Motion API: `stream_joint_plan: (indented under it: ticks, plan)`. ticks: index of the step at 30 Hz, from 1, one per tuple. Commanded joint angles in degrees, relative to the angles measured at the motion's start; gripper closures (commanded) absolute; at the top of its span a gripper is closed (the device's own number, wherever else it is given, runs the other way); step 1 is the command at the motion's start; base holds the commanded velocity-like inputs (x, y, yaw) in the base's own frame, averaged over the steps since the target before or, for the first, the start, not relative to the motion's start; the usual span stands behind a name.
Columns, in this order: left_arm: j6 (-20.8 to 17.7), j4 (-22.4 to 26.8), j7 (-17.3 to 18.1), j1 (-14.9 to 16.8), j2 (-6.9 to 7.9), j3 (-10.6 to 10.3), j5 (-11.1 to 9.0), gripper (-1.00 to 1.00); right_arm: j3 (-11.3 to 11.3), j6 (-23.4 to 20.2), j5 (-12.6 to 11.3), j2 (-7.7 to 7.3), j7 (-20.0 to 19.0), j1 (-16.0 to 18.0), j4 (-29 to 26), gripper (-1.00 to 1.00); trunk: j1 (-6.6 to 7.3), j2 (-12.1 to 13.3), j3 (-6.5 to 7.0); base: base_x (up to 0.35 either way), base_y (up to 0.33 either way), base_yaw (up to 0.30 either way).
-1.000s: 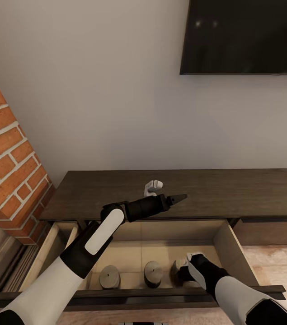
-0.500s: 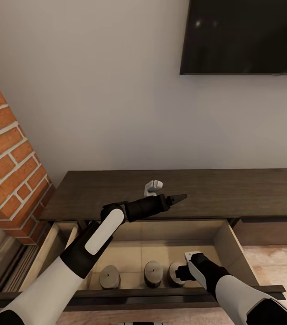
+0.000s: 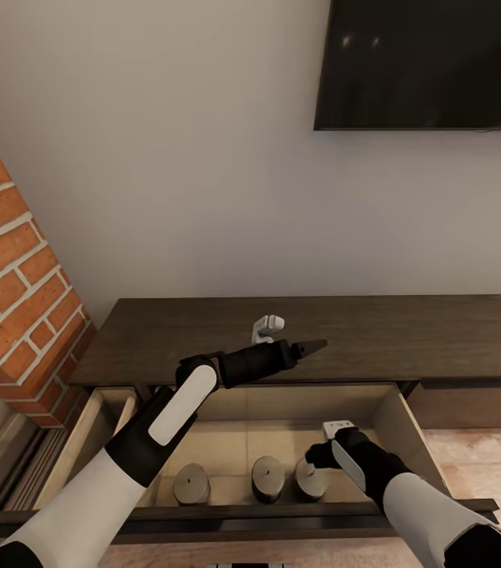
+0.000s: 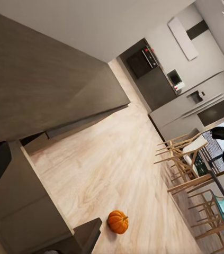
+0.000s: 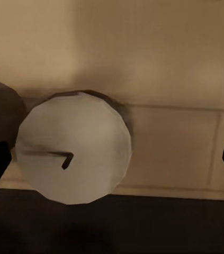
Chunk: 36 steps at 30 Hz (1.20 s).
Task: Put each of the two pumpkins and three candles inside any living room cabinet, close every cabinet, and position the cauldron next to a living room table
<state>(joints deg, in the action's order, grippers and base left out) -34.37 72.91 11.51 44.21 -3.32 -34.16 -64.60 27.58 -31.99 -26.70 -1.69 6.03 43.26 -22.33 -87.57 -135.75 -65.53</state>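
Three candles stand in a row along the front edge of the open drawer point(image 3: 388, 418) of one cabinet point(image 3: 408, 331): left candle point(image 3: 192, 483), middle candle point(image 3: 267, 477), right candle point(image 3: 311, 480). Nothing is seen on the cabinet top. One pumpkin point(image 4: 118, 221) lies on the floor. One TV point(image 3: 428, 63) hangs on the wall. There are two arms, each with one gripper: left gripper point(image 3: 313, 345), right gripper point(image 3: 318, 456).

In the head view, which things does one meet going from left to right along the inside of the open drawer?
Left candle → middle candle → right candle → right gripper, open, just above and beside that last candle.
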Motion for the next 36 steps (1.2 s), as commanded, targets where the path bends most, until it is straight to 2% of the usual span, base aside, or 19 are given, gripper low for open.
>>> stream_joint_plan:
  ticks: [1,4,5,7,17,19,23,31,36]
  plan:
    - [0.00,-0.15,0.00,0.00,-0.01,0.01,0.00,-1.00,-0.01,-0.18,-0.01,-0.30,-0.03,-0.01,-0.35,-1.00,0.00,0.00,0.00,0.000,0.000,0.000]
    - [0.07,-0.34,0.00,0.00,-0.02,-0.02,0.00,-1.00,-0.05,-0.33,-0.06,-0.95,-0.15,-0.02,-1.04,-1.00,0.00,0.00,0.00,0.000,0.000,0.000]
    - [0.79,-0.55,0.00,0.00,-0.11,-0.03,0.00,-1.00,-1.60,-0.39,-0.10,-2.20,-0.40,-0.02,-1.60,-1.00,0.00,0.00,0.00,0.000,0.000,0.000]
    - [0.87,-0.57,0.00,0.00,-0.19,-0.10,0.00,-1.00,-2.68,-0.36,-0.05,-2.31,-0.64,-0.02,-1.66,-1.00,0.00,0.00,0.00,0.000,0.000,0.000]
    - [0.91,-0.55,-0.07,0.00,-0.20,-0.06,-0.02,-1.00,-2.74,-0.36,-0.17,-2.11,-0.66,-0.02,-1.58,-1.00,0.00,0.00,0.00,0.000,0.000,0.000]
    - [0.70,-0.61,-0.11,0.00,-0.87,-0.02,-0.25,-1.00,-2.75,-0.39,-0.24,-2.10,-0.66,-0.02,-1.57,-1.00,0.44,0.80,0.36,0.000,0.000,0.000]
    - [0.10,-0.60,-0.53,0.03,-0.89,-0.03,-0.19,-1.00,-2.79,-0.59,-0.26,-2.18,-0.66,-0.02,-1.57,-1.00,1.32,2.41,1.08,0.000,0.000,0.000]
    - [-0.32,-0.81,-6.51,0.09,-0.55,0.02,-0.37,-1.00,-2.88,-5.62,-0.11,-2.18,-0.66,-0.02,-1.66,-1.00,3.07,5.61,2.51,0.000,0.000,0.000]
    - [-1.27,-0.98,-7.68,0.09,-0.23,-0.09,-0.24,-1.00,-2.89,-6.09,-0.10,-2.25,-0.66,-0.02,-1.66,-1.00,4.17,7.62,3.41,0.000,0.000,0.000]
